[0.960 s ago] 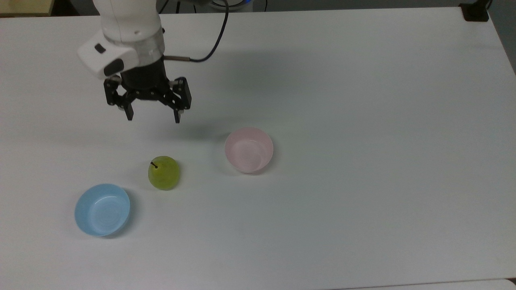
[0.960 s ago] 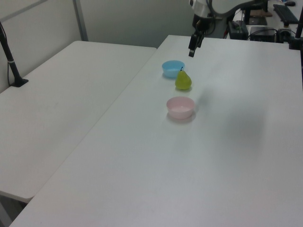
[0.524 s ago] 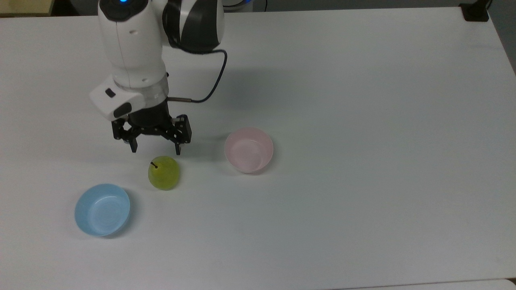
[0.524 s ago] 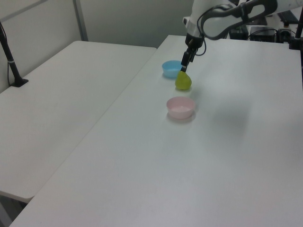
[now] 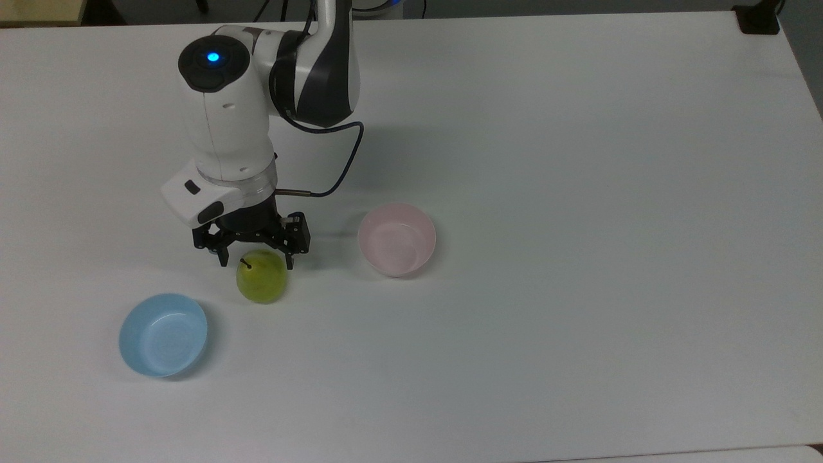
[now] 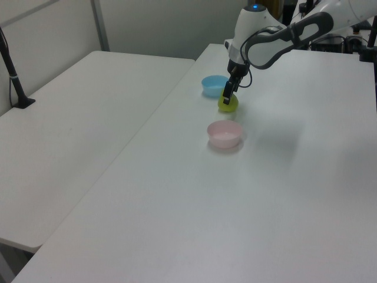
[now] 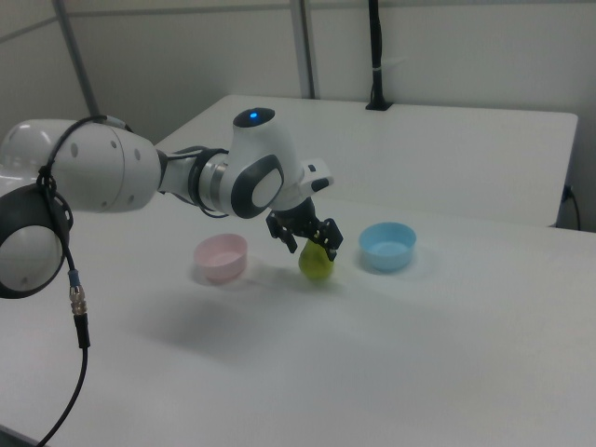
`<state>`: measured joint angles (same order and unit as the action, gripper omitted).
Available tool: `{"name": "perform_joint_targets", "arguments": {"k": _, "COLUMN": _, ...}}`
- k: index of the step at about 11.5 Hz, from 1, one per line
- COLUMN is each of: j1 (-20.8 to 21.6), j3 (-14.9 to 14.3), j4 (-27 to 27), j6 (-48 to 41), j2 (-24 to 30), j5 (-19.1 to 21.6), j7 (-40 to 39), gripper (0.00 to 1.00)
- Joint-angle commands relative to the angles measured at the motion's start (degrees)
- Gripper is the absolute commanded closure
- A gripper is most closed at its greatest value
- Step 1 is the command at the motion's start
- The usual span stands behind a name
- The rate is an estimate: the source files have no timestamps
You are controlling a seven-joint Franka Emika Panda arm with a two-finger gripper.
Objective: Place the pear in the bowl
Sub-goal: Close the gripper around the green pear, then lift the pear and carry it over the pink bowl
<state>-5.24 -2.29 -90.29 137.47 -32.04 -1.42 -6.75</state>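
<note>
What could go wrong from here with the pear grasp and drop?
1. The pincer is open and straddles only the top of the pear near the stem; closing this high on a rounded, tapering fruit may squeeze it out or tip it.
2. The pink bowl is small and sits loose on the table; a low carry could clip its rim and push it.
3. The blue bowl sits about as near on the other side: a wrong-target risk.
</note>
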Motion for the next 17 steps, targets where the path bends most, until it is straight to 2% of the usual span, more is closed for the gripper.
{"name": "perform_joint_targets", "arguments": {"k": 1, "j1": 0.0, "j3": -0.2, "j4": -0.1, "j6": 4.4, "j2": -2.2, "j5": -2.5, "j7": -0.9, "gripper": 0.0}}
{"name": "perform_joint_targets", "arguments": {"k": 2, "j1": 0.0, "j3": -0.1, "j4": -0.1, "j6": 5.1, "j2": -2.3, "j5": -2.6, "j7": -0.9, "gripper": 0.02}}
{"name": "perform_joint_targets", "arguments": {"k": 3, "j1": 0.0, "j3": -0.1, "j4": -0.1, "j6": 5.2, "j2": -2.3, "j5": -2.6, "j7": -1.1, "gripper": 0.14}}
{"name": "perform_joint_targets", "arguments": {"k": 6, "j1": 0.0, "j3": -0.1, "j4": -0.2, "j6": 5.2, "j2": -2.3, "j5": -2.6, "j7": -1.2, "gripper": 0.66}}
{"name": "perform_joint_targets", "arguments": {"k": 7, "j1": 0.0, "j3": -0.1, "j4": -0.3, "j6": 5.2, "j2": -2.3, "j5": -2.6, "j7": -1.2, "gripper": 0.76}}
{"name": "perform_joint_targets", "arguments": {"k": 10, "j1": 0.0, "j3": -0.2, "j4": -0.3, "j6": 4.8, "j2": -1.3, "j5": -2.5, "j7": -0.9, "gripper": 0.76}}
{"name": "perform_joint_targets", "arguments": {"k": 13, "j1": -0.5, "j3": -0.2, "j4": -2.4, "j6": 2.7, "j2": 4.6, "j5": -2.4, "j7": -0.6, "gripper": 0.76}}
{"name": "perform_joint_targets", "arguments": {"k": 15, "j1": -0.6, "j3": -0.2, "j4": -4.9, "j6": -1.7, "j2": 10.5, "j5": -2.4, "j7": -0.5, "gripper": 0.76}}
{"name": "perform_joint_targets", "arguments": {"k": 17, "j1": -0.9, "j3": 0.1, "j4": -5.0, "j6": -7.5, "j2": 14.4, "j5": -2.4, "j7": -0.5, "gripper": 0.76}}
